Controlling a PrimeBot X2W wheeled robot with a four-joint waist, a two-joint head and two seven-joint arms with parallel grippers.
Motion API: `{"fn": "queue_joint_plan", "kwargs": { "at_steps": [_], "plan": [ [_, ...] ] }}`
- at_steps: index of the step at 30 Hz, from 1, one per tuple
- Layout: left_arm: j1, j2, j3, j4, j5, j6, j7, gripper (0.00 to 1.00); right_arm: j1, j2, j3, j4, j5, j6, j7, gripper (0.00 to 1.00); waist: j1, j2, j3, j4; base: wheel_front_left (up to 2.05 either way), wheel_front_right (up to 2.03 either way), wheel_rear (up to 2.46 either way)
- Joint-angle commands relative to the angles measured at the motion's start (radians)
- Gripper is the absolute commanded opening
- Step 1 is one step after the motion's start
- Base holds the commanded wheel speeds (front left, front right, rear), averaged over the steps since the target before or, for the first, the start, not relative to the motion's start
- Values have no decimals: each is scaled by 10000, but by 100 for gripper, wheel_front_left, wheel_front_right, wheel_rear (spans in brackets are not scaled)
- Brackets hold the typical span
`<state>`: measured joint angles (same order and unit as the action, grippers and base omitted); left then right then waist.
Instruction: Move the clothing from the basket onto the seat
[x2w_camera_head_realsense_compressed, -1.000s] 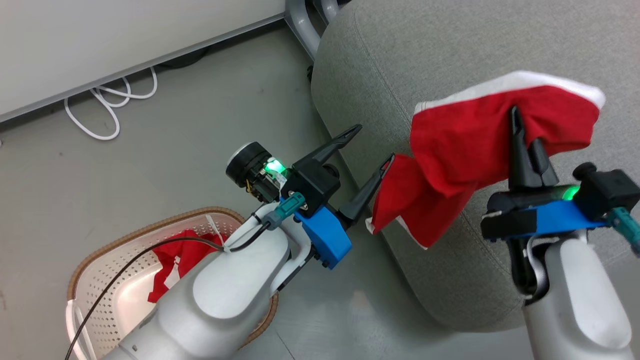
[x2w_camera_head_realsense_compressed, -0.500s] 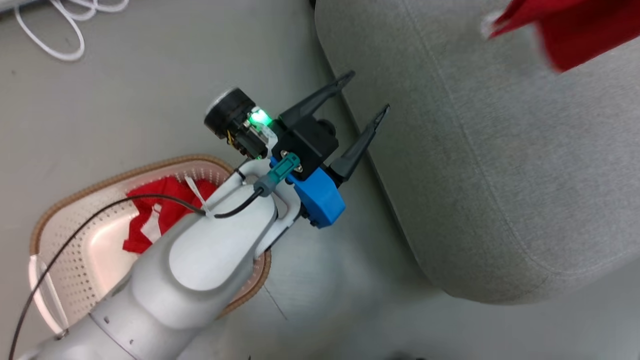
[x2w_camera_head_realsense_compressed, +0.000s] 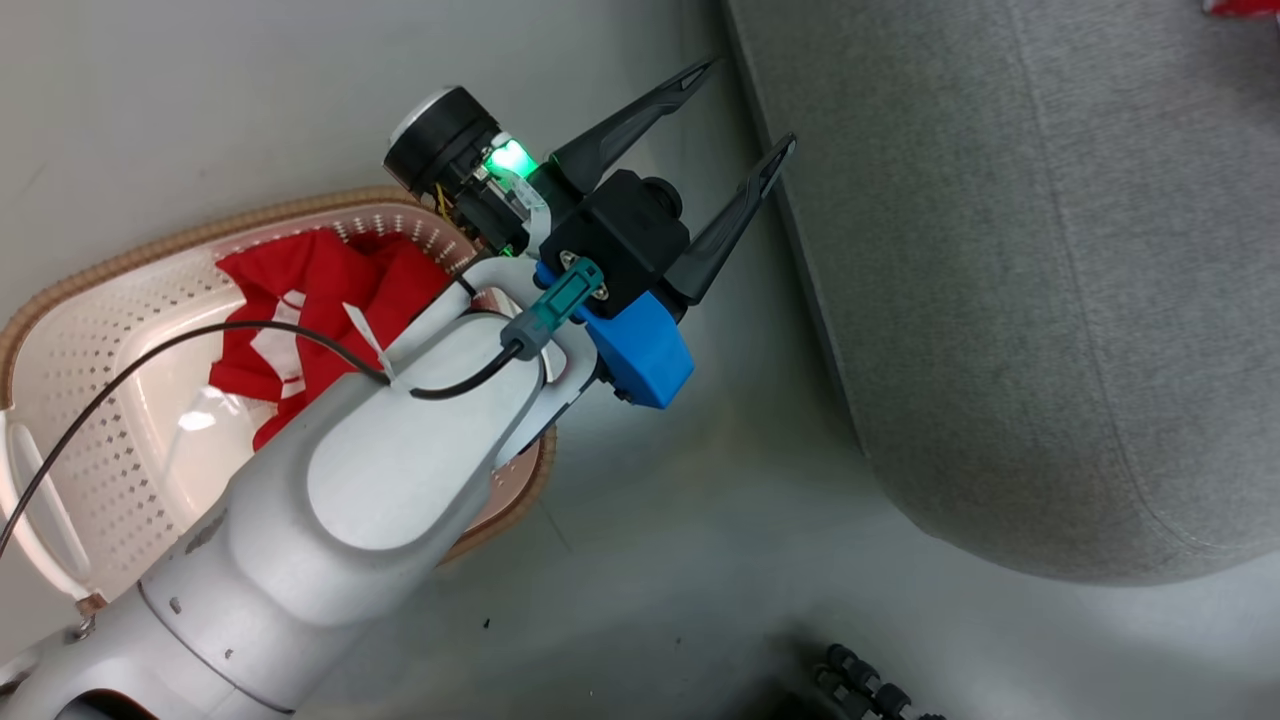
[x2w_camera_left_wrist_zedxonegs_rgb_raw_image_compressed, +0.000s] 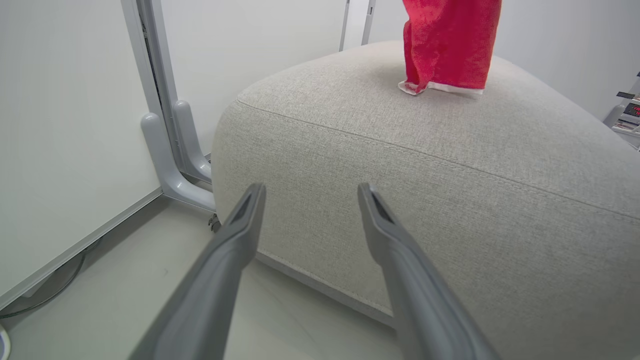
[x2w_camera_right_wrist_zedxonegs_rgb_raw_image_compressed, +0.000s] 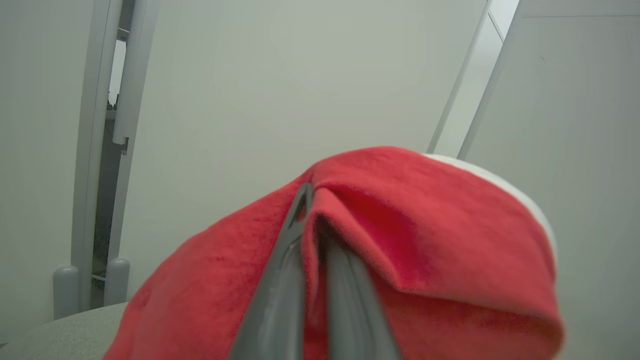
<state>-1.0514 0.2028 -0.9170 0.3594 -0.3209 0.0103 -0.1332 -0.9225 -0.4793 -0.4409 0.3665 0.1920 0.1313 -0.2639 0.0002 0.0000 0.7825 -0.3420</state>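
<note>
Right gripper (x2w_camera_right_wrist_zedxonegs_rgb_raw_image_compressed: 316, 215) is pinching one red garment (x2w_camera_left_wrist_zedxonegs_rgb_raw_image_compressed: 450, 45), dangling it over the seat (x2w_camera_left_wrist_zedxonegs_rgb_raw_image_compressed: 400, 150), hem seemingly touching. Left gripper (x2w_camera_head_realsense_compressed: 750, 102) is hovering spread, empty, nearer the second garment (x2w_camera_head_realsense_compressed: 310, 290) lying in the basket (x2w_camera_head_realsense_compressed: 120, 268) behind its wrist.

1. The floor (x2w_camera_head_realsense_compressed: 650, 560) is smooth pale grey and a bit shiny.
2. The laundry basket (x2w_camera_head_realsense_compressed: 90, 400) sits upright on it, near the seat (x2w_camera_head_realsense_compressed: 1000, 300) but with a strip of bare floor between them.
3. The seat is a big grey cushion that goes pretty much right down to the floor, rounded corner toward the basket.
4. Two grey metal feet (x2w_camera_left_wrist_zedxonegs_rgb_raw_image_compressed: 165, 170) stand on the floor by the white wall, just beside the seat's far corner.
5. Up top, a red garment (x2w_camera_left_wrist_zedxonegs_rgb_raw_image_compressed: 450, 45) hangs down. Its white hem looks like it's touching the seat, can't swear to it.
</note>
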Motion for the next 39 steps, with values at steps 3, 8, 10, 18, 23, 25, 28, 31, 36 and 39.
{"fn": "queue_joint_plan", "kwargs": {
  "at_steps": [3,8,10,18,23,25,28,31,36,39],
  "plan": [
    [-164,80,-29,-121,53,79,40,100,-135,66,148,716,-161,-10,-9,0,-2,0,250,168,0,0,0],
    [-198,167,-56,-197,45,120,53,100,-45,432,228,1751,-330,-10,-9,0,-2,0,433,288,0,0,0],
    [-194,198,-65,-206,30,134,56,100,24,614,267,2167,-389,-10,-9,0,-2,0,461,316,0,0,0],
    [-160,281,-96,-211,-37,223,96,100,172,1067,418,3066,-383,-10,-9,0,-2,0,354,274,0,0,0],
    [82,230,-72,-126,-169,287,-128,100,715,1224,125,2678,-267,-10,-9,100,-2,0,-83,232,0,0,0],
    [208,183,-38,-55,-264,322,-288,100,1204,1366,71,2331,-318,-10,-9,100,-2,0,-366,209,0,0,0],
    [466,95,-21,136,-426,328,-543,100,2052,1546,6,1629,-423,-10,-7,100,-2,0,-887,179,0,0,0],
    [756,-9,26,351,-613,363,-784,100,2916,1801,64,931,-631,-10,-7,100,-2,0,-1471,164,0,0,0],
    [1356,-77,359,654,-986,541,-1146,100,3827,2113,565,-235,-890,-10,-7,100,-2,0,-2491,212,0,0,0],
    [1729,-88,659,723,-1168,683,-1264,100,4145,2179,1097,-727,-840,-10,-7,100,-2,0,-3039,361,0,0,0]
  ]
}}
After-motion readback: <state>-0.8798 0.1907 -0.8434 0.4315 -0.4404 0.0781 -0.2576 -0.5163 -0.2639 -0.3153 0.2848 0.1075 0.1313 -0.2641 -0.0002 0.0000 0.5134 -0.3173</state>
